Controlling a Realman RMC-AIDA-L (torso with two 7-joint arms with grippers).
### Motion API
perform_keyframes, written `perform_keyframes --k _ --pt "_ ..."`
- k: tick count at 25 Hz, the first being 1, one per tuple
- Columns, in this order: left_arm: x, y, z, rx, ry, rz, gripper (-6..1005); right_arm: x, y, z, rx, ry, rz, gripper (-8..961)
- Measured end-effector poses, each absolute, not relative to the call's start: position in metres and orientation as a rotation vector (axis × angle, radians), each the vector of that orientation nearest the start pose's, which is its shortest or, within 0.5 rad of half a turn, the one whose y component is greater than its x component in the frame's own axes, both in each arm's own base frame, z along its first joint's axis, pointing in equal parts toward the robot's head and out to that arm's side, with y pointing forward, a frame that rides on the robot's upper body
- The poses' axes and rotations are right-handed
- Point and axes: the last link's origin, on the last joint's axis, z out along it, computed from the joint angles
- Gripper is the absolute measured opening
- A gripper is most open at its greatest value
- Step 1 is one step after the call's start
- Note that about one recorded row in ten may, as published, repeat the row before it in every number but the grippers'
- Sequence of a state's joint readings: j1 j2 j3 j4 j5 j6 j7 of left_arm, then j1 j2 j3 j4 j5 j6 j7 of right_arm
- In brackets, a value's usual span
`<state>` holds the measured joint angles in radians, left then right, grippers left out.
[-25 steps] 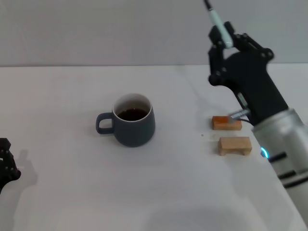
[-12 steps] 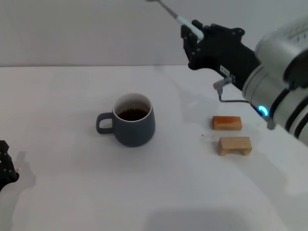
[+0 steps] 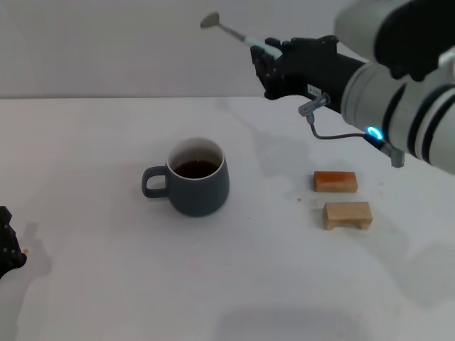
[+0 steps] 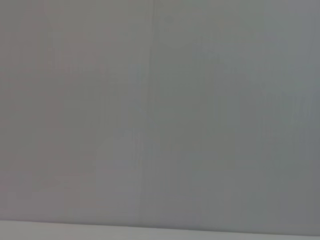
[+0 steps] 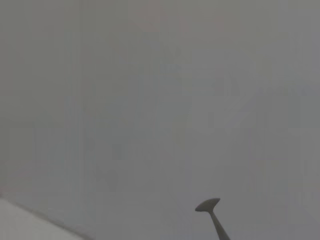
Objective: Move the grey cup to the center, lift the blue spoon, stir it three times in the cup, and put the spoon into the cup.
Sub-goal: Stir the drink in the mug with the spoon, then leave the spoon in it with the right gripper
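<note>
1. grey and rounded, the grey cup (image 3: 198,177) stands upright near the middle of the white table (image 3: 106,284), its loop handle turned toward the robot's left and dark brown liquid showing inside its white interior.
2. the right claw (image 3: 269,65) is raised high above the far side of the table, beyond the cup and to its right, and is clamped on the blue spoon (image 3: 233,33).
3. the spoon is held in the air, tilted, with its pale blue handle in the claw and its grey metal neck and bowl reaching up and toward the robot's left; the bowl is well above the cup and apart from it.
4. in the right wrist view only the spoon's metal bowl and neck (image 5: 212,214) show against a plain grey wall and a corner of the white table.
5. two wooden blocks lie on the table to the right of the cup: an orange-brown block (image 3: 335,182) farther back and a pale block (image 3: 347,214) just in front of it, close together, not touching.
6. the left claw (image 3: 8,245) sits low at the near left edge of the table, well apart from the cup; i cannot tell whether it is open or closed.
7. the left wrist view shows only a grey wall and a strip of the white table.
</note>
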<state>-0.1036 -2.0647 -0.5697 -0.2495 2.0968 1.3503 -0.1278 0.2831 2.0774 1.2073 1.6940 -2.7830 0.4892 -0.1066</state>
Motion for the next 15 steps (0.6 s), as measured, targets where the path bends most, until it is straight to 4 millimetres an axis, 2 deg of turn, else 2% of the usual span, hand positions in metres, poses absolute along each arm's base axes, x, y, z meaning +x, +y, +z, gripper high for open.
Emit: perform_keyframes --k 2,6,10,15 --pt "-0.376 0.212 -0.021 -1.512 -0.653 -0.66 -2 0.072 0.349 -0.017 -2.22 0.499 0.389 161" --pt "-0.376 0.213 -0.021 -1.514 -0.653 -0.66 -1 0.063 0.347 -0.013 -2.25 0.495 0.331 161" --pt "-0.376 0.213 -0.02 -1.508 -0.653 -0.664 -1 0.046 0.337 -0.003 -2.28 0.446 0.234 161" --pt "-0.376 0.211 -0.018 -1.499 -0.645 -0.667 -1 0.04 0.327 -0.002 -2.324 0.459 0.183 161"
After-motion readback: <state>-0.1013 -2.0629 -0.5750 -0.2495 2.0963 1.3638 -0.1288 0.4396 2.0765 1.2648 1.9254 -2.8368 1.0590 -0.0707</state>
